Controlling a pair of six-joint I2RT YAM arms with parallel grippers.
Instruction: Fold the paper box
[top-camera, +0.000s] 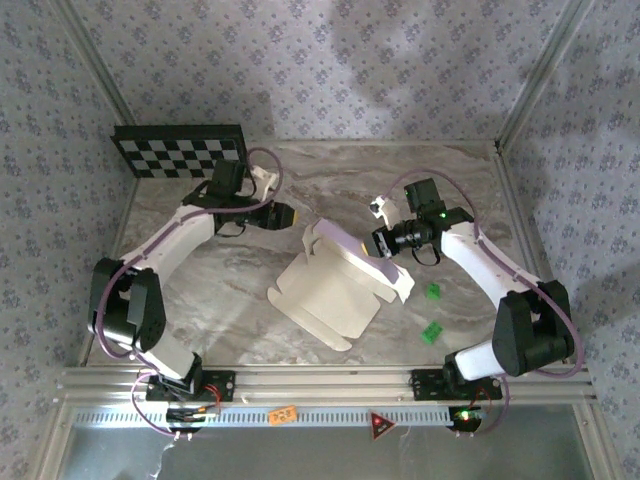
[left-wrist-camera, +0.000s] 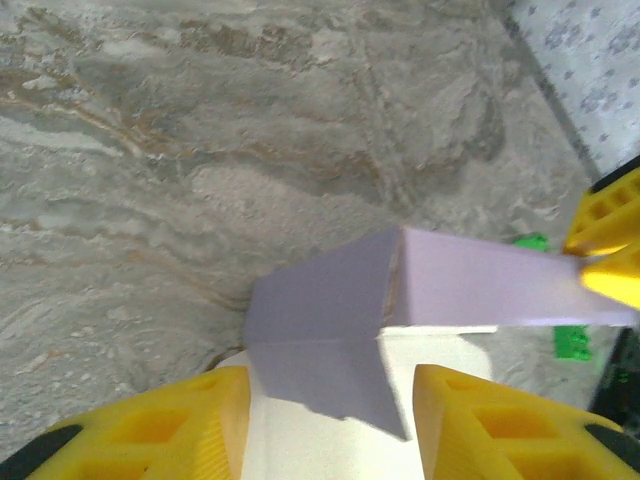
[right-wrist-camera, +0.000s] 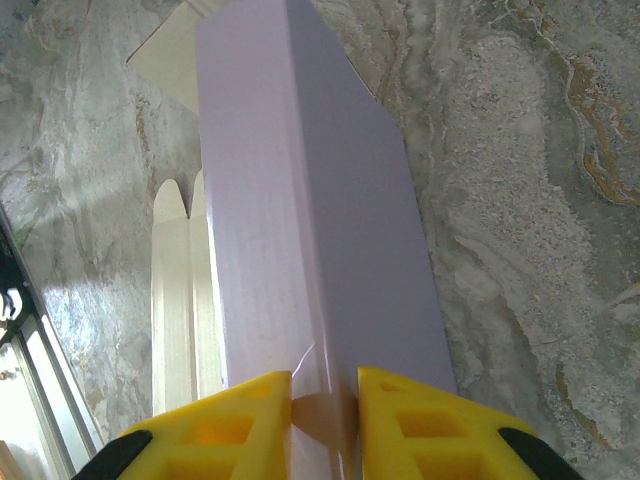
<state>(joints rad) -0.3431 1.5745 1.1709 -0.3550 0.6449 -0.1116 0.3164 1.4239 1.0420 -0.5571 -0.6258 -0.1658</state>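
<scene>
My right gripper (right-wrist-camera: 325, 425) is clenched on the paper box (right-wrist-camera: 310, 200). In its wrist view my two yellow fingers (right-wrist-camera: 235, 425) pinch the near end of a tall lavender wall of the box, and a thin strip of card shows between them. The lower edge of the frame cuts off the backs of the fingers. The wall hides most of the white sheet behind it, so I see just rounded white flaps to its left, lying on the marble table (right-wrist-camera: 520, 200).

My left gripper (left-wrist-camera: 330, 430) is released. Its fingers stand well apart at the bottom of its wrist view, cut off there, with a lavender corner flap of the box in the gap. I cannot tell whether the flap's edges brush either finger. Beyond it the long lavender wall runs to the right edge of the frame, where my other gripper's yellow tips grip it, partly out of frame. Two green blocks (left-wrist-camera: 573, 343) peek past the wall, one half hidden behind it.

From above, the box lies mid-table between both arms, mostly flat and white, with its far-right side raised. The left gripper sits just beside its far-left corner. The right gripper meets the raised wall, its fingertips too small to make out. A checkerboard panel (top-camera: 180, 150) stands at the table's far-left edge.
</scene>
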